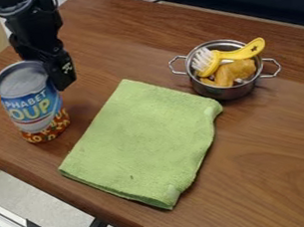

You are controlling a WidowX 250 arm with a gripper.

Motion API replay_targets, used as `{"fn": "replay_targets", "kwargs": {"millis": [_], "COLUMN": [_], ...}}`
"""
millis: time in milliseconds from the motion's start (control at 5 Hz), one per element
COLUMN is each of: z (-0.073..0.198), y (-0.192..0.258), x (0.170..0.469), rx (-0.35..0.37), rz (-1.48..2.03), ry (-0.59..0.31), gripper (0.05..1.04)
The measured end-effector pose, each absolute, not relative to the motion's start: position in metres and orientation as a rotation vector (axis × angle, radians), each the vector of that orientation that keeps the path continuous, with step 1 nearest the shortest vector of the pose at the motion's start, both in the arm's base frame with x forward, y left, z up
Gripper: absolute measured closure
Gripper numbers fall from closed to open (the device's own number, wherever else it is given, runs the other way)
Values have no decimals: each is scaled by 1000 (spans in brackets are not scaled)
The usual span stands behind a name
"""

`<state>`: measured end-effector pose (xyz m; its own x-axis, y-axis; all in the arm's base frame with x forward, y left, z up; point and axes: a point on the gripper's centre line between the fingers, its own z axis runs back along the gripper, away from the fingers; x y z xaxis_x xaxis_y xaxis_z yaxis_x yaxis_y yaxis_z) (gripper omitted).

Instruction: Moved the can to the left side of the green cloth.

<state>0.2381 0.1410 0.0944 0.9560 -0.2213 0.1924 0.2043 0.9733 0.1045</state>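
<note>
The black gripper [60,76] is at the upper left, low against the right side of the soup can [35,103]; whether its fingers are spread, pressed together or pinching the can, I cannot tell. The can appears upright, its base on the bench [272,160] or very close to it, near the bench's left-hand edge. Just to the right lies the green cloth [140,141], folded and fairly flat, with a strip of bare wood between it and the can. Farther right and toward the far side, a small metal pot [232,93] holds a yellow-handled brush [246,53] and an orange-yellow item [235,71]. As for the task, the can is already on the left side of the cloth, so the placing looks all but done. What seems left is to make sure the base sits flat, let go if the can is gripped, and draw the arm away. A sideways nudge in leaving could tip the can.
</note>
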Motion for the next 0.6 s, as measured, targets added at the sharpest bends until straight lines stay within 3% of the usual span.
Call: {"fn": "replay_targets", "kwargs": {"millis": [400,600], "z": [101,105], "y": [136,122], "x": [271,283], "rx": [129,107], "rz": [-105,-77], "ry": [-398,-399], "gripper": [85,85]}}
